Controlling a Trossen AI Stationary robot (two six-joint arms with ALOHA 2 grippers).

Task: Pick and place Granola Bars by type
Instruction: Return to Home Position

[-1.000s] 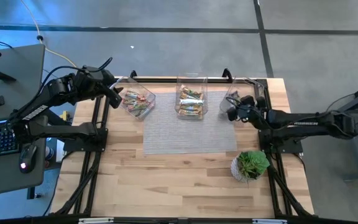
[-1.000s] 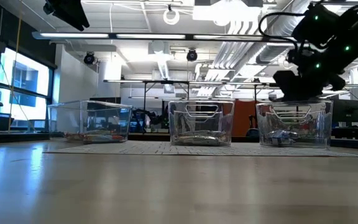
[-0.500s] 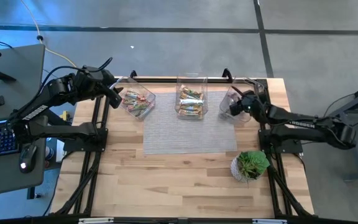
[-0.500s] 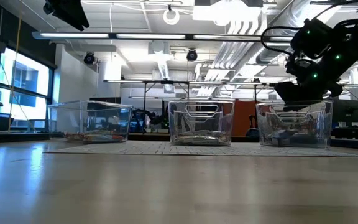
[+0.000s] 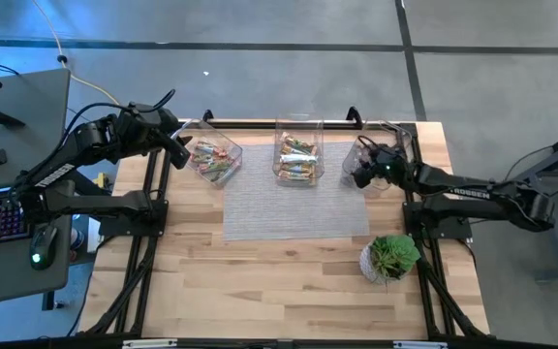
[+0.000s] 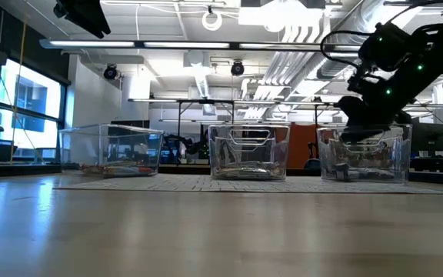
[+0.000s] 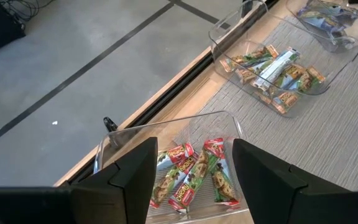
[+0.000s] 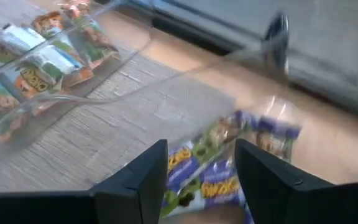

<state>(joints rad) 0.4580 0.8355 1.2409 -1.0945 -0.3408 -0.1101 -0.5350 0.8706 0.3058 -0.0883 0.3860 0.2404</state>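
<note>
Two matte-black jointed arms: the left arm [image 5: 93,138] trails looped black cables [image 5: 95,90]; the right arm [image 5: 473,194] carries white lettering [image 5: 469,192], seemingly a maker's name, and tiny green lights [image 6: 419,68]. The left gripper [image 7: 191,177] has wedge-shaped dark fingers [image 7: 132,180].

Lab: ceiling ducts [image 6: 302,48], workbenches [image 6: 191,101]

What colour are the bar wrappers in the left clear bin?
Mainly red, with green parts; the left wrist view shows the bars best.

Wooden table [image 5: 260,291] with mat [image 5: 294,211], potted plant [image 5: 391,257]
</note>
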